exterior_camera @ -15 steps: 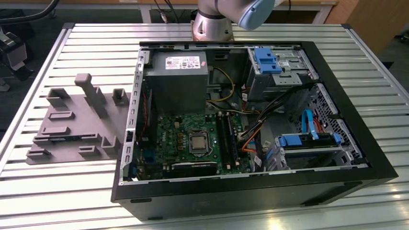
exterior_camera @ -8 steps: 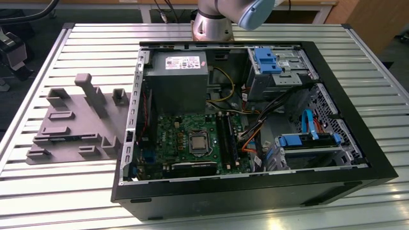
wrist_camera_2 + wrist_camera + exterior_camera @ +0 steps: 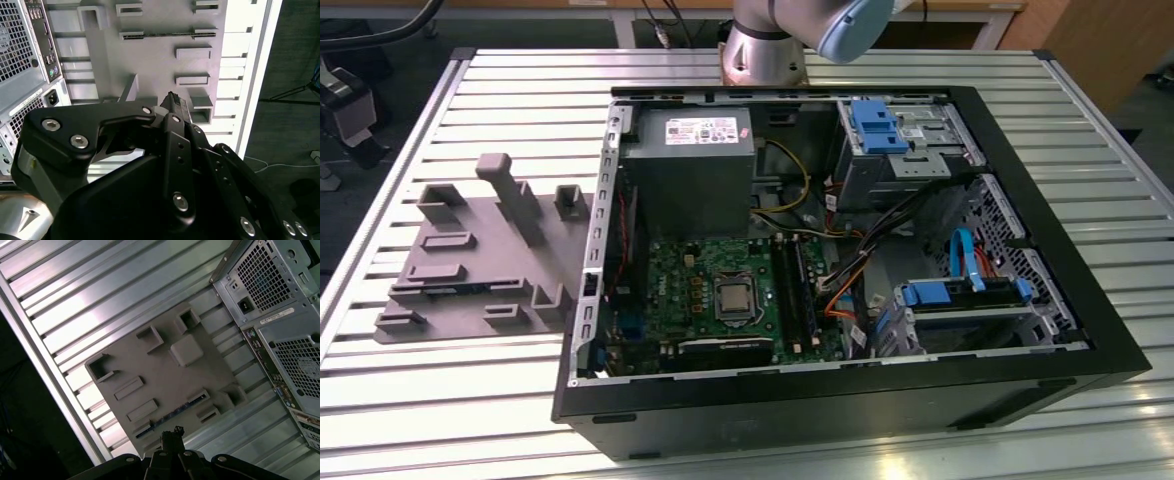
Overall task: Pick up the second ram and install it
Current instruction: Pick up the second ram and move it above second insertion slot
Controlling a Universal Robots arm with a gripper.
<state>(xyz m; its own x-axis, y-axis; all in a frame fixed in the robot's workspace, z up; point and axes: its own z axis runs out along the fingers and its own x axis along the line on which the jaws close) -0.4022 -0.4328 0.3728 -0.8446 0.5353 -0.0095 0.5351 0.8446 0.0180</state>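
Gripper hovering clenched, empty, over grey tray. Second ram standing edge-up in slots along tray edge. Judged light, stiff, fragile; pinching flat faces mid-length, near top edge, seeming safest.

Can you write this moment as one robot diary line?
ram stick: standing edge-up in grey tray | gripper: above tray, near stick | computer case: open
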